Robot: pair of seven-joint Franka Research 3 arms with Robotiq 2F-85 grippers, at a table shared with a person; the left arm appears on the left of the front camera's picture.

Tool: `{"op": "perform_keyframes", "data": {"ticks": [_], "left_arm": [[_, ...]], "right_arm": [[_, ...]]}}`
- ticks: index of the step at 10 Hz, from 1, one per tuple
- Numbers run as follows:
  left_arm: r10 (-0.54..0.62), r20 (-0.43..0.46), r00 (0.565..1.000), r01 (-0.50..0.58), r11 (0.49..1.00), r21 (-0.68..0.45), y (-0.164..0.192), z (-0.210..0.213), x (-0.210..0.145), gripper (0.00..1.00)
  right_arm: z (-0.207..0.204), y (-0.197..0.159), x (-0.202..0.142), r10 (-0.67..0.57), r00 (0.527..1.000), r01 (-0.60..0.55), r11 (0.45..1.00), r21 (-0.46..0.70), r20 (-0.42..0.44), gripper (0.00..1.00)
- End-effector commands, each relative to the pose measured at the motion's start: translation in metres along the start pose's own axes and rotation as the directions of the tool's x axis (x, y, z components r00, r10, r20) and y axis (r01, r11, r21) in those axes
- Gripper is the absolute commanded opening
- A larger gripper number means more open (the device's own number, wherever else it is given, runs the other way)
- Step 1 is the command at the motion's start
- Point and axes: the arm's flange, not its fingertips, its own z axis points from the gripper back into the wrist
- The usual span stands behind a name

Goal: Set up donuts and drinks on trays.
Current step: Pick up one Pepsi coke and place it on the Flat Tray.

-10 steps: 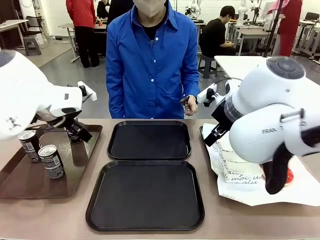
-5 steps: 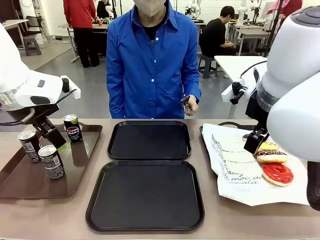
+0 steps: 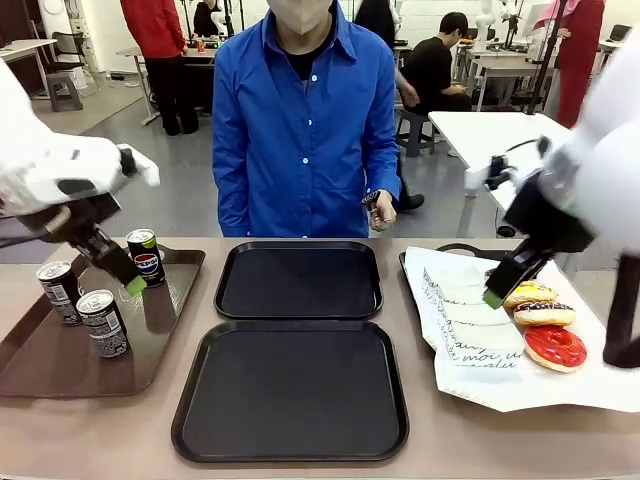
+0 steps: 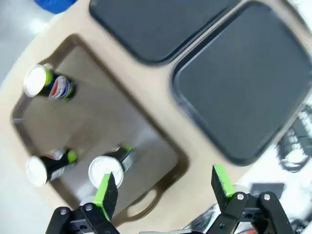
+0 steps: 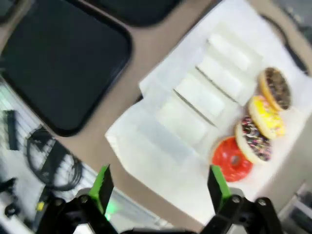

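Observation:
Three dark drink cans (image 3: 147, 257) (image 3: 58, 290) (image 3: 103, 322) stand on a brown tray (image 3: 40, 365) at the left. My left gripper (image 3: 122, 275) hangs open just left of the far can, holding nothing; the left wrist view shows its pads (image 4: 106, 187) wide apart above the cans (image 4: 109, 165). Two black trays (image 3: 298, 280) (image 3: 292, 390) lie bare in the middle. Iced donuts (image 3: 556, 346) (image 5: 231, 158) sit unwrapped on white paper (image 3: 470, 340) at the right, beside flat white sleeves (image 5: 214, 73). My right gripper (image 3: 500, 285) is open above the paper, left of the donuts.
A person in a blue shirt (image 3: 305, 120) stands at the far edge, one hand (image 3: 378, 210) holding a small object near the far tray. Cables and gear (image 5: 48, 156) lie below the table's near edge. Other people and tables are farther back.
My right arm has swung up and back to the right, uncovering the donuts. My left gripper has risen a little and now hangs beside the far can.

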Motion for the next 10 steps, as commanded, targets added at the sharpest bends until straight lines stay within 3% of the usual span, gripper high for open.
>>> {"op": "perform_keyframes", "data": {"ticks": [1, 2, 3, 5, 7, 10], "left_arm": [[0.267, 0.261, 0.928, -0.059, 0.795, -0.603, 0.034, 0.039, -0.025, 1.0], [0.374, 0.267, 0.888, -0.085, 0.704, -0.705, 0.049, 0.05, -0.036, 1.0], [0.455, 0.242, 0.857, -0.132, 0.648, -0.75, 0.064, 0.055, -0.049, 1.0], [0.575, 0.149, 0.805, -0.253, 0.558, -0.79, 0.104, 0.056, -0.072, 1.0], [0.684, 0.039, 0.728, -0.424, 0.495, -0.758, 0.157, 0.043, -0.099, 1.0], [0.769, -0.003, 0.64, -0.518, 0.428, -0.74, 0.198, 0.039, -0.141, 1.0]], "right_arm": [[0.018, -0.066, -0.03, -0.408, 0.908, 0.245, 0.702, 0.668, 0.097, 1.0], [0.02, -0.095, -0.045, -0.499, 0.86, 0.253, 0.6, 0.759, 0.107, 1.0], [0.021, -0.119, -0.062, -0.562, 0.821, 0.262, 0.525, 0.81, 0.1, 1.0], [0.026, -0.155, -0.09, -0.665, 0.741, 0.285, 0.437, 0.853, 0.092, 1.0], [0.026, -0.187, -0.117, -0.718, 0.696, 0.382, 0.395, 0.835, 0.021, 1.0], [0.023, -0.222, -0.158, -0.766, 0.641, 0.505, 0.37, 0.779, -0.052, 1.0]]}}
